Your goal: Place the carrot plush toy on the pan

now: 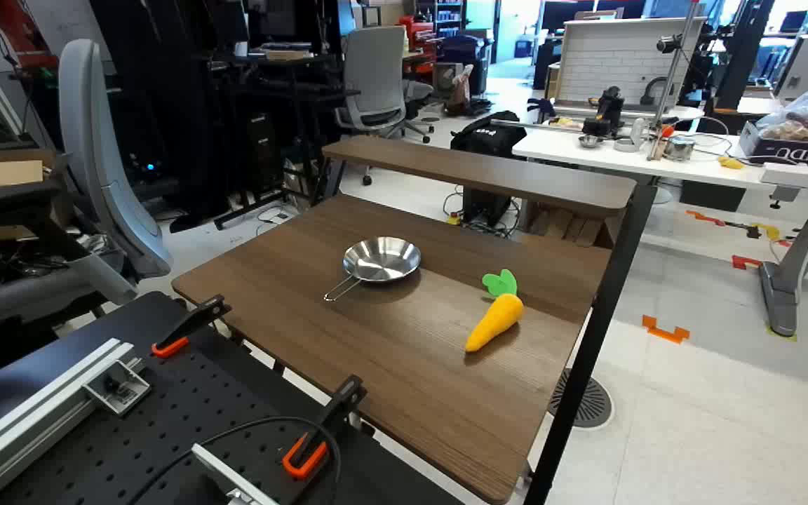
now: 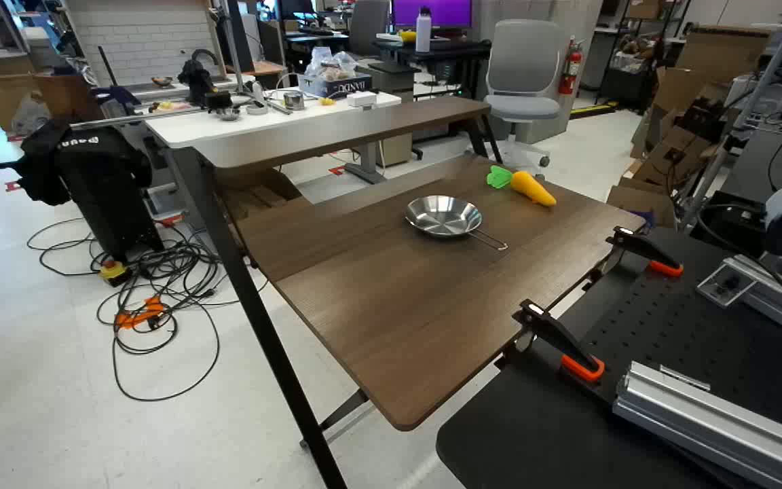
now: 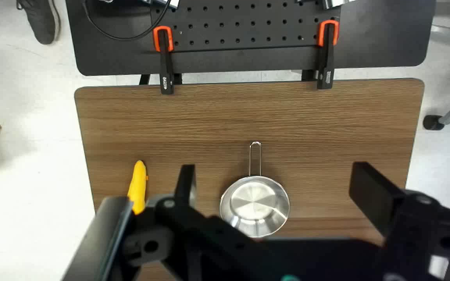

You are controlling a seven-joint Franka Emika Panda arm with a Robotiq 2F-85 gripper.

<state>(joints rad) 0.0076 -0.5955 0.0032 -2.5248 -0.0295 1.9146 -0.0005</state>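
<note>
The carrot plush toy, yellow-orange with a green leafy top, lies on its side on the brown table in both exterior views (image 1: 495,324) (image 2: 532,188). In the wrist view its tapered body (image 3: 137,187) shows at left; its leafy top is hidden behind the gripper. The pan, round and silver with a thin wire handle, sits apart from the carrot in both exterior views (image 1: 381,261) (image 2: 444,216). In the wrist view the pan (image 3: 254,201) is at centre, bare inside. My gripper (image 3: 275,175) is open and empty, high above the table; neither exterior view shows it.
The brown table (image 1: 404,351) has a raised shelf (image 1: 474,172) along its far side. Two black clamps with orange pads (image 3: 166,62) (image 3: 326,54) stand at the edge facing the black perforated base table (image 3: 244,35). A dark table leg (image 1: 590,351) borders the carrot's side.
</note>
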